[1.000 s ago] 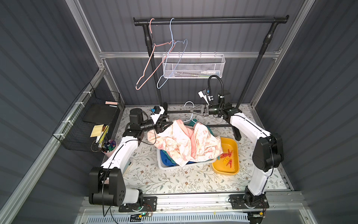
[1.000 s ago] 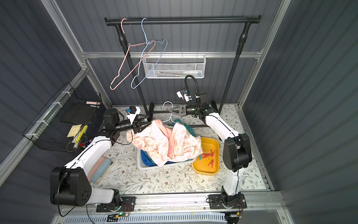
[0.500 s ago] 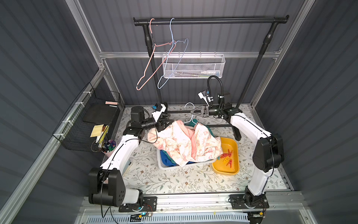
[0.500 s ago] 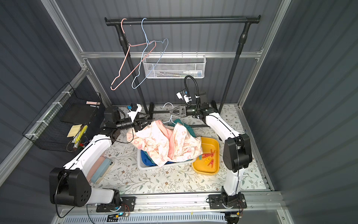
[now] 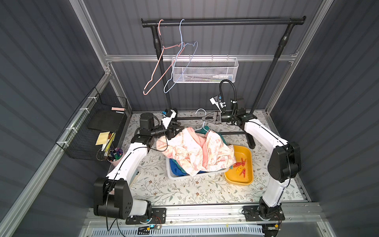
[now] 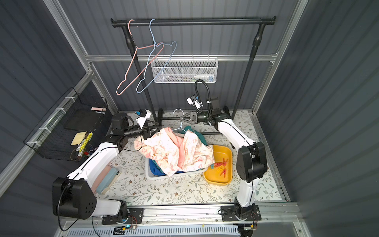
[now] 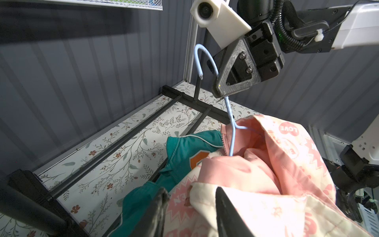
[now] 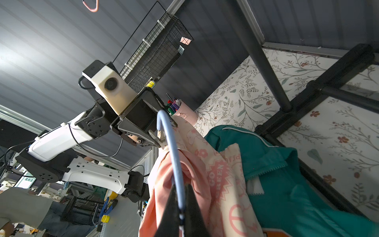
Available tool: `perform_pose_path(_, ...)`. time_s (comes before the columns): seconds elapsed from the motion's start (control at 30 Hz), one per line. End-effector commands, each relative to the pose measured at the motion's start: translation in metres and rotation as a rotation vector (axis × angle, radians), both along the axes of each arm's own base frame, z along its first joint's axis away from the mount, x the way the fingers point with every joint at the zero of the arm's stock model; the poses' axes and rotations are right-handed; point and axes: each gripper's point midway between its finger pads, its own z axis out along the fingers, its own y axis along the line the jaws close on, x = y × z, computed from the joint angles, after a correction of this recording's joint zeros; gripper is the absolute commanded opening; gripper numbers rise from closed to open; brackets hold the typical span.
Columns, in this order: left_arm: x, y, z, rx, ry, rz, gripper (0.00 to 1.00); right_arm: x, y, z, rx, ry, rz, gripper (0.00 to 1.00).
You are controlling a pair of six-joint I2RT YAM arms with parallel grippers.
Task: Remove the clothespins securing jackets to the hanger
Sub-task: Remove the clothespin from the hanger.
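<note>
Hanger (image 7: 230, 115): light blue wire, neck clamped tight in the right gripper (image 8: 180, 205) just under the hook and held up over the white bin (image 5: 169, 174). Shoulders are mostly buried in fabric, so only their tops are seen.
Left gripper (image 7: 190, 197): jaws partway apart, with the cream jacket (image 7: 266, 174) edge sat between them. Whether the cloth is actually being squeezed can't be told tbh.
Cream jacket: draped off the hanger and spilled over the bin, pink lining turned out.
Teal jacket (image 7: 184, 147): tucked behind the cream one, orange patch half covered.
Blue jacket (image 5: 176, 168): only a sliver is seen, in the bin under the rest.
Clothespins (image 5: 241, 164): red and yellow ones are piled in the yellow tub (image 5: 238, 183) beside the bin. Any on the hanger are lost in the folds.
</note>
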Motion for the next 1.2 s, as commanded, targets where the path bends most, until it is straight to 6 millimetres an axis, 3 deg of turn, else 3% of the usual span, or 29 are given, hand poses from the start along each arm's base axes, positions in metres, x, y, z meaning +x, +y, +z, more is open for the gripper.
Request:
perform_pose_path(0.0,-0.007,-0.002,0.012,-0.010,-0.013,-0.005,0.39,-0.013,-0.004,0.019,0.018,-0.047,0.038,0.00)
perform_pose_path(0.27,-0.015,-0.003,0.018,-0.027,-0.002,-0.018,0.31,-0.013,-0.005,0.016,0.006,-0.046,0.037,0.00)
perform_pose_path(0.47,-0.007,-0.001,0.017,-0.024,-0.006,0.009,0.28,-0.013,-0.004,0.016,0.004,-0.047,0.036,0.00)
perform_pose_path(0.83,-0.009,-0.003,0.005,0.005,0.022,-0.009,0.15,-0.015,-0.005,0.015,0.001,-0.048,0.034,0.00)
perform_pose_path(1.17,-0.014,-0.010,0.007,-0.008,0.032,-0.038,0.00,-0.019,-0.004,0.018,0.003,-0.054,0.036,0.00)
